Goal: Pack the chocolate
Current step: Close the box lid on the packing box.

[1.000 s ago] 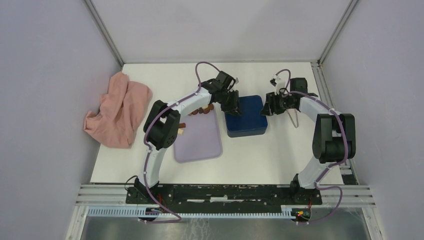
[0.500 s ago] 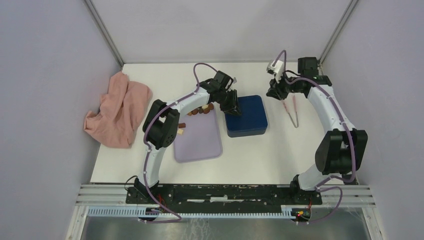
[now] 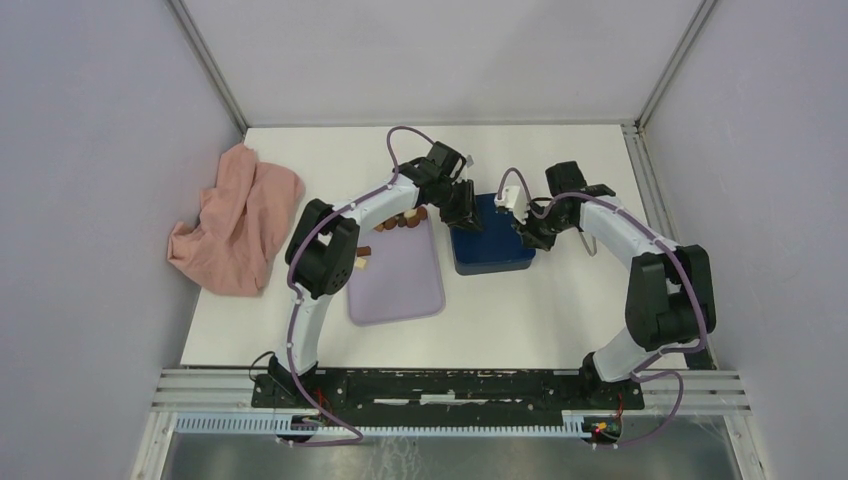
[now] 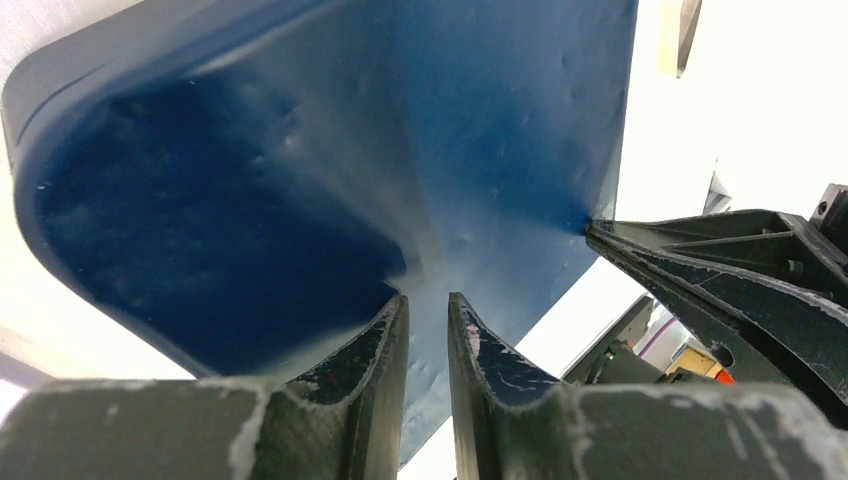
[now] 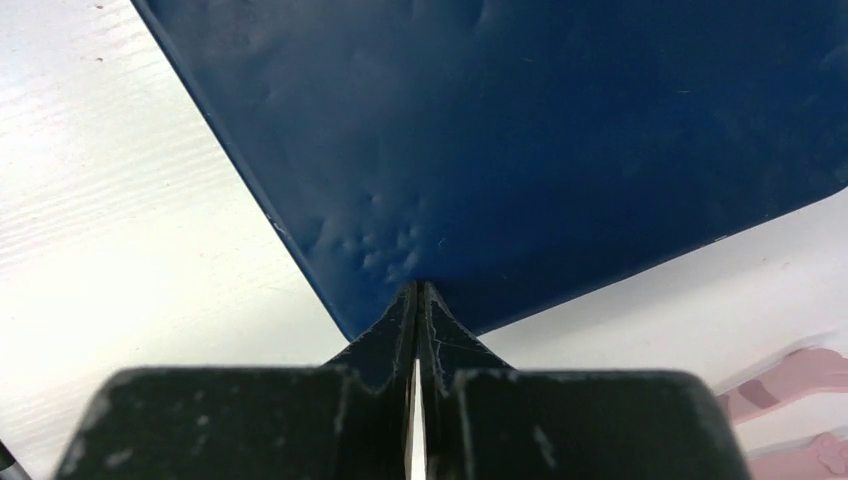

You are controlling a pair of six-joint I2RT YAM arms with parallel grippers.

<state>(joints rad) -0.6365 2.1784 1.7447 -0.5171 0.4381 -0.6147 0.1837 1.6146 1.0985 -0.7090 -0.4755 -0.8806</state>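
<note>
Carefully | brace blue box point(image 3: 495, 250) with narrowly-parted left claw point(image 4: 428, 300) | pry right edge with closed right claw point(image 5: 417, 288) | open it level

Chocolate point(image 3: 404, 222) on tray point(image 3: 400, 285); box point(image 3: 492, 250) just right
</note>
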